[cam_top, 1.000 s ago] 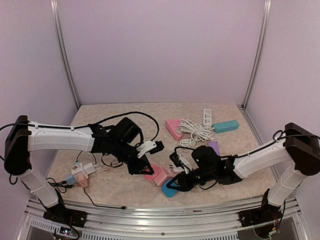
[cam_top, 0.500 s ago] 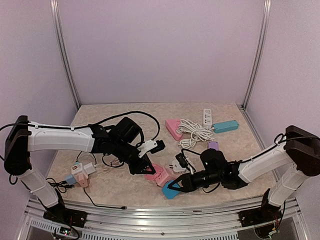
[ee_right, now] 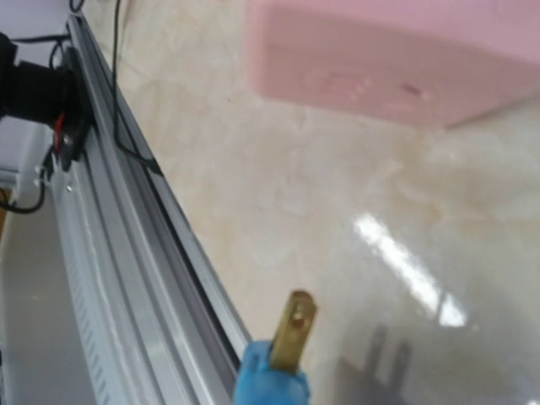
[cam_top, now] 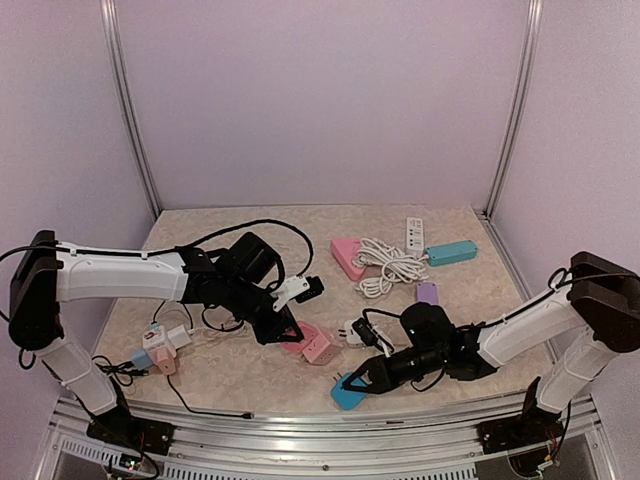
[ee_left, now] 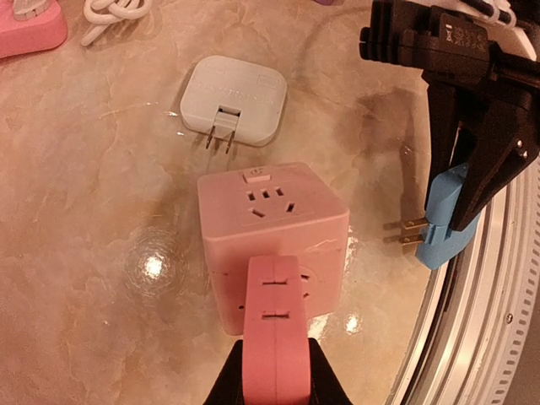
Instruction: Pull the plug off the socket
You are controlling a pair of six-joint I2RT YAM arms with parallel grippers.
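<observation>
the right gripper (ee_left: pixel 447 215) is clamped on the plug (ee_left: pixel 444 246), with its two black fingers pinching the upper part of the body. the plug is a pale blue block with two flat brass prongs (ee_left: pixel 403 233). the prongs are bare and point toward 9 o'clock in the left wrist view. the right wrist view shows a small hole near the tip of one prong, and the prongs' shadow falls on the table (cam_top: pixel 200 370) below. the plug is free of the socket (ee_left: pixel 272 221), a pink cube with slots on its top face. it sits apart from the socket at 3 o'clock in the left wrist view and at 5 o'clock in the top view, close to the front rail (cam_top: pixel 300 425).

the left gripper (ee_left: pixel 274 386) is closed tight on a pink block (ee_left: pixel 272 337) that touches the socket's near face at 6 o'clock. a white adapter (ee_left: pixel 234 99) lies flat at 12 o'clock of the socket, just apart, with its two prongs pointing toward it.
</observation>
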